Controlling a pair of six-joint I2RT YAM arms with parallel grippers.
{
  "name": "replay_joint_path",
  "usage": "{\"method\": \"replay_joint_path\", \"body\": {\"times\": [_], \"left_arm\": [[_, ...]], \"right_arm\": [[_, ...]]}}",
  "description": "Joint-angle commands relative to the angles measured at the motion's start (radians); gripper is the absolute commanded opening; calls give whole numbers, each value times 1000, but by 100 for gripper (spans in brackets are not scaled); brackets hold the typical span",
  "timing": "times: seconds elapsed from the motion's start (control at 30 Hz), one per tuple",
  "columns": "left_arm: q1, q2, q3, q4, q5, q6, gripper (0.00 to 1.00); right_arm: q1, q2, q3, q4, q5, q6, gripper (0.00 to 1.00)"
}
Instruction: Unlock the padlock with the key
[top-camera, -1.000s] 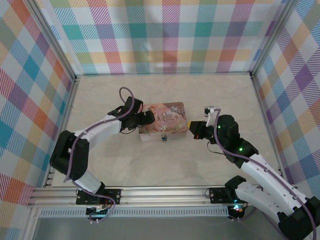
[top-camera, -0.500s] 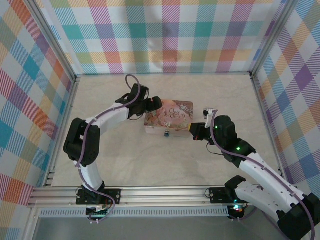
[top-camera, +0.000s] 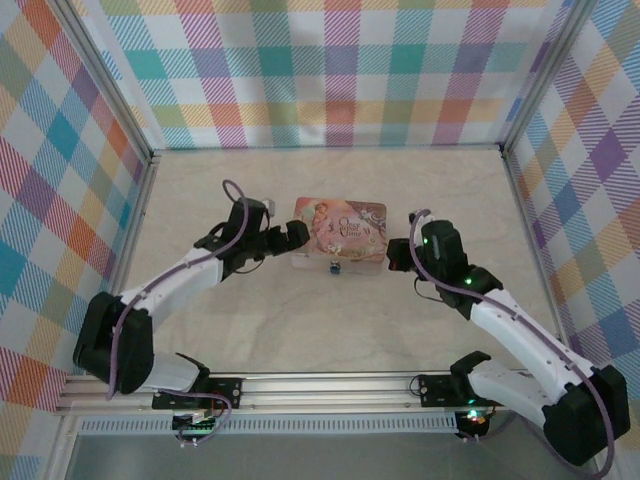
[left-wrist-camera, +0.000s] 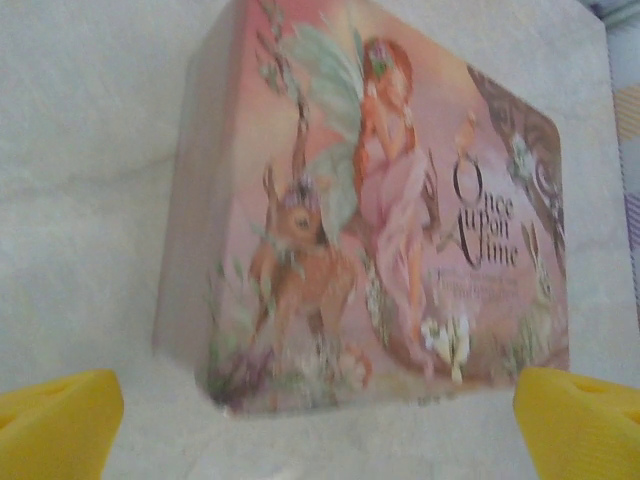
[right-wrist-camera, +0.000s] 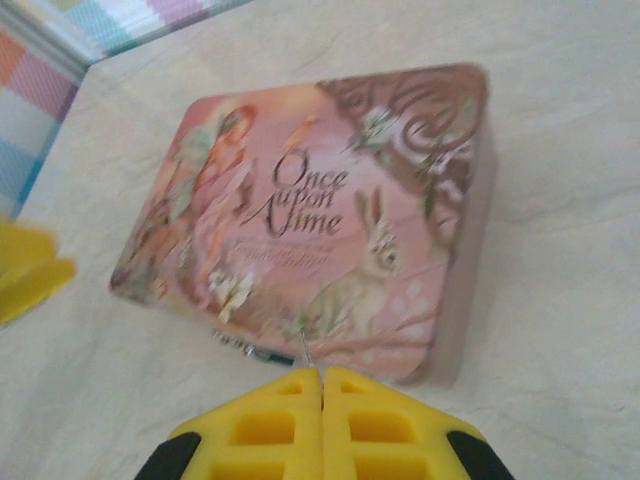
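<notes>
1. Top external view: a pink illustrated tin (top-camera: 340, 228) is seen lying flat on the counter (top-camera: 300, 330), between the two arms.
2. The padlock (top-camera: 334, 268) is found on the tin's near side wall, low against the counter. In the right wrist view it is made out only as a small dark blur (right-wrist-camera: 243, 346) at the tin's lower edge.
3. The left end effector (top-camera: 292, 238) is held at the tin's left end with its jaws spread wide, and nothing is gripped. In the left wrist view its yellow fingertips (left-wrist-camera: 55, 420) are seen at the two lower corners, clear of the tin.
4. The right end effector (top-camera: 395, 256) is placed just beside the tin's right end. Its yellow fingers (right-wrist-camera: 270, 425) are pressed together, and a thin metal sliver, taken to be the key (right-wrist-camera: 303, 348), is pinched between them.
5. The key's tip is held high above the counter, still well away from the padlock; the two do not touch.
</notes>
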Motion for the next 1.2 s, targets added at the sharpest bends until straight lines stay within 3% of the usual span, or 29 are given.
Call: {"method": "replay_joint_path", "body": {"times": [0.0,0.1,0.2,0.27,0.43,0.7,0.93,1.17], "left_arm": [[-57,-76,-99,105,59,24,100],[-111,-127,-239,266,15,-14,100],[-190,-164,-437,615,-83,-16,100],[-230,-162,-498,736,-126,26,100],[-274,-53,-460,780,-86,124,100],[-300,178,-390,945,-75,147,100],[-332,317,-326,999,-121,172,100],[-360,409,-275,1032,-176,186,99]], "right_arm": [[-48,64,77,17,39,-43,0],[-78,138,111,46,48,-52,0],[-95,205,140,76,67,-55,0],[-104,250,161,90,80,-55,0],[-121,358,203,114,108,-54,0],[-135,458,232,150,141,-30,0],[-141,528,265,137,200,-19,0],[-140,577,272,154,174,-5,0]]}}
